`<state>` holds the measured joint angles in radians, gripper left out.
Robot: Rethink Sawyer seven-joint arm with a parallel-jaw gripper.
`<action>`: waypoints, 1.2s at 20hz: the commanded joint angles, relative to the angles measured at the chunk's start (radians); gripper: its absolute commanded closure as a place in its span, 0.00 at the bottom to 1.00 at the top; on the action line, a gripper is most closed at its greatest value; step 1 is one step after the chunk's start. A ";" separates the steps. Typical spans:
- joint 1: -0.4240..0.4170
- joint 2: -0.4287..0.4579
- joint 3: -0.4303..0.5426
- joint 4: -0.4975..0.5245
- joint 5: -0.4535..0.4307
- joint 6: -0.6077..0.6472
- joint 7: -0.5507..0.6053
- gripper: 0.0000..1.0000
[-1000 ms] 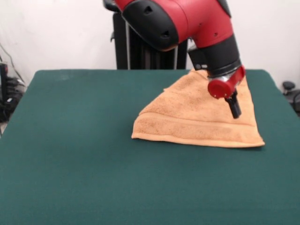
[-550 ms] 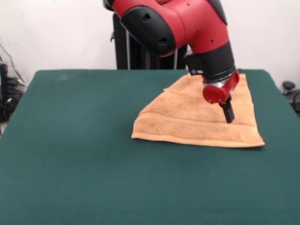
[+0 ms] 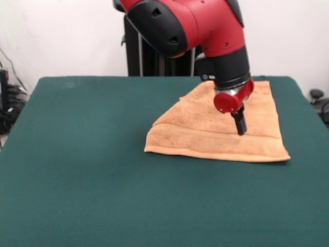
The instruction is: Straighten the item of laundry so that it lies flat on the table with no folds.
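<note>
Item 1, my claw (image 3: 239,127): black, narrow, hung below a red round wrist cap at centre right of the frame. It shows as a single dark stub pointing down, its tip at or just above the cloth. It is not gripping fabric; whether it is released or clenched, I cannot tell, and contact with the cloth cannot be settled either.

Item 2, the small orange-tan terry hand towel (image 3: 205,131): directly beneath the claw and spreading mostly to frame left and toward the bottom of it. It lies doubled over itself. One straight thick edge runs along its lower side from lower left to a sharp corner at lower right. A slanted edge climbs from the lower left corner toward the upper right, where the cloth passes behind my arm. A raised ridge crosses it roughly parallel to the lower edge, just below the claw tip. Long axis, as it lies: left to right in the frame.

Item 3, the dark green felt-covered surface (image 3: 92,170): bare and wide to frame left and below the towel.

Judgement: the upper layer looks to need drawing out toward that open side.
</note>
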<state>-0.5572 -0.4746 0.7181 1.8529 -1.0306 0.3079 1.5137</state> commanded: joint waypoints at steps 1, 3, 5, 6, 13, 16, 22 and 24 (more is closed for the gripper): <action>0.063 0.005 -0.086 -0.054 -0.042 0.136 -0.063 1.00; 0.074 0.013 -0.100 -0.065 -0.043 0.133 -0.056 1.00; 0.084 0.033 -0.113 -0.084 -0.055 0.112 -0.054 1.00; 0.091 0.046 -0.121 -0.100 -0.056 0.117 -0.055 1.00; 0.178 0.119 -0.186 -0.221 -0.083 0.035 0.047 1.00; 0.200 0.112 -0.208 -0.228 -0.059 0.058 0.052 1.00; 0.207 0.099 -0.219 -0.218 -0.052 0.018 0.050 1.00; 0.202 0.095 -0.211 -0.208 -0.054 -0.014 0.051 1.00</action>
<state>-0.3895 -0.4707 0.5453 1.7745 -1.0500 0.3077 1.5137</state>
